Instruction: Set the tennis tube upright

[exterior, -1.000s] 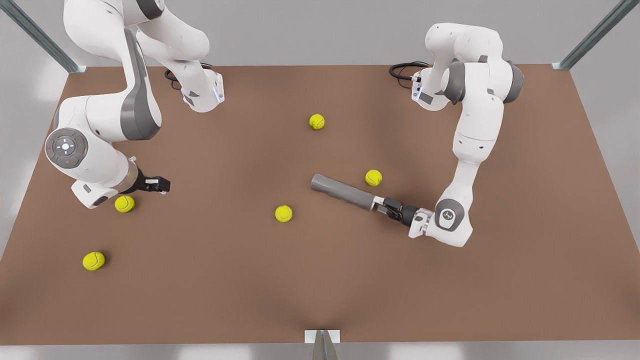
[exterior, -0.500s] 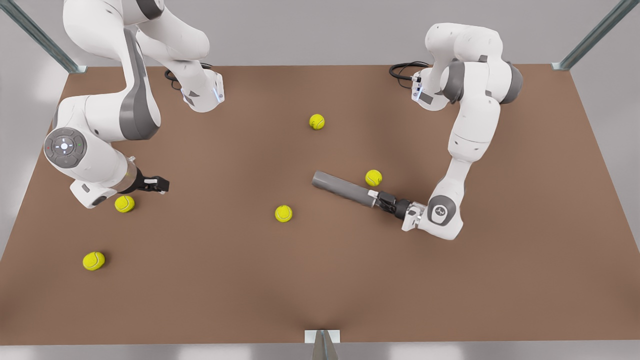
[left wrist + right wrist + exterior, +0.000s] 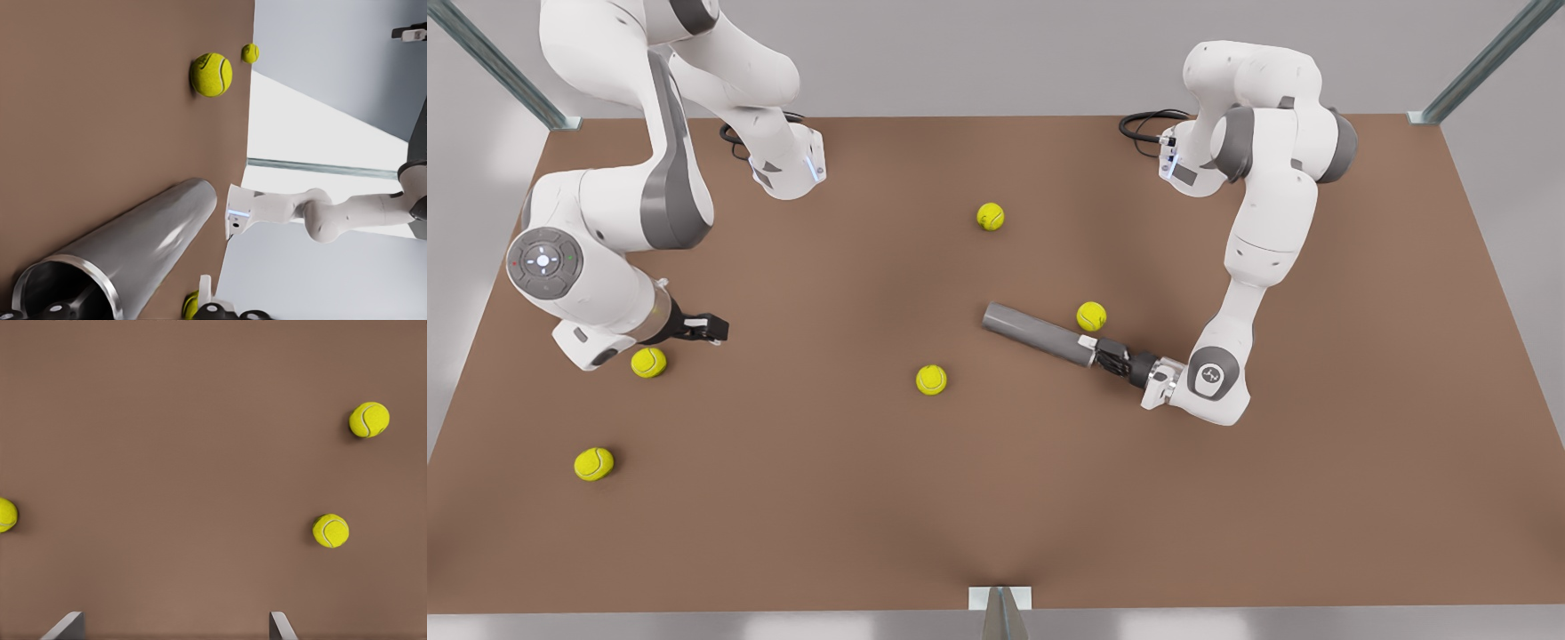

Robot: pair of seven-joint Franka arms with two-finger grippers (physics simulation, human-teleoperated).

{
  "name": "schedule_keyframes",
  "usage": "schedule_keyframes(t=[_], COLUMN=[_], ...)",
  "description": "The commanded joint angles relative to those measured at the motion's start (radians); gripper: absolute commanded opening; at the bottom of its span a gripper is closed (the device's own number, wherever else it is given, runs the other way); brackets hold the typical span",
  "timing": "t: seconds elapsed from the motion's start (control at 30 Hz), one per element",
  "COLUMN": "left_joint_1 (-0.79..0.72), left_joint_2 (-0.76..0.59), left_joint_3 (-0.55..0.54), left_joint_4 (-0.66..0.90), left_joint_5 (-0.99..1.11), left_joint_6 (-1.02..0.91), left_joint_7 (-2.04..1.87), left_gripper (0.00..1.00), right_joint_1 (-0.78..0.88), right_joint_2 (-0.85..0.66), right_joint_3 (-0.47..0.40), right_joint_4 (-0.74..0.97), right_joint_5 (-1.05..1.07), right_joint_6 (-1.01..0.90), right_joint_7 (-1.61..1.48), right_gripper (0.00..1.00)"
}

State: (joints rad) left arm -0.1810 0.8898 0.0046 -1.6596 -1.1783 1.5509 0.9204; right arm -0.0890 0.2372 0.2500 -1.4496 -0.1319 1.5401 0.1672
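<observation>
The tennis tube [image 3: 1036, 335] is a grey metallic cylinder lying on its side on the brown table, right of centre in the front view. My left gripper [image 3: 1096, 349] is at its open end, low and in line with it, and looks open around the rim wall. The left wrist view shows the tube [image 3: 133, 247] running away from the camera, with one white finger [image 3: 205, 290] just outside its wall. My right gripper [image 3: 710, 329] hangs open over the table at the front view's left, waiting, its fingertips [image 3: 277, 623] set wide apart.
Several yellow-green tennis balls lie on the table [image 3: 996, 498]: one [image 3: 1091, 316] right beside the tube, one [image 3: 931, 380] near the middle, one [image 3: 990, 216] farther back, and two [image 3: 648, 362] [image 3: 593, 463] at the front view's left.
My left gripper slid along the table up to the tube's open end, with its fingers still apart. The tube shifted slightly. The right arm stayed where it was.
</observation>
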Motion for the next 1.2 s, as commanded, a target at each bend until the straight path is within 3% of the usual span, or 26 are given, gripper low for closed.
schedule_keyframes(t=[0.0,0.33,0.6,0.93,1.17], left_joint_1=[0.0,0.0,-0.002,0.0,0.002], left_joint_2=[0.0,0.001,0.008,0.005,-0.012], left_joint_3=[0.0,-0.002,-0.026,-0.026,-0.025], left_joint_4=[-0.005,-0.017,-0.017,-0.015,-0.014], left_joint_5=[0.0,0.0,-0.004,-0.001,0.0], left_joint_6=[0.0,-0.003,0.009,-0.005,-0.028], left_joint_7=[0.0,0.0,-0.002,-0.002,-0.002], left_gripper=[0.53,0.39,0.39,0.23,0.21], right_joint_1=[0.0,0.0,0.0,0.002,0.002], right_joint_2=[-0.001,0.001,0.001,0.001,0.001], right_joint_3=[0.0,0.0,0.0,0.0,0.0], right_joint_4=[0.0,0.0,0.0,0.0,0.0], right_joint_5=[0.0,0.0,0.0,0.0,-0.002], right_joint_6=[0.0,0.0,0.0,0.0,0.0], right_joint_7=[0.0,0.0,0.0,0.0,0.0], right_gripper=[1.0,1.0,1.0,1.0,1.0])
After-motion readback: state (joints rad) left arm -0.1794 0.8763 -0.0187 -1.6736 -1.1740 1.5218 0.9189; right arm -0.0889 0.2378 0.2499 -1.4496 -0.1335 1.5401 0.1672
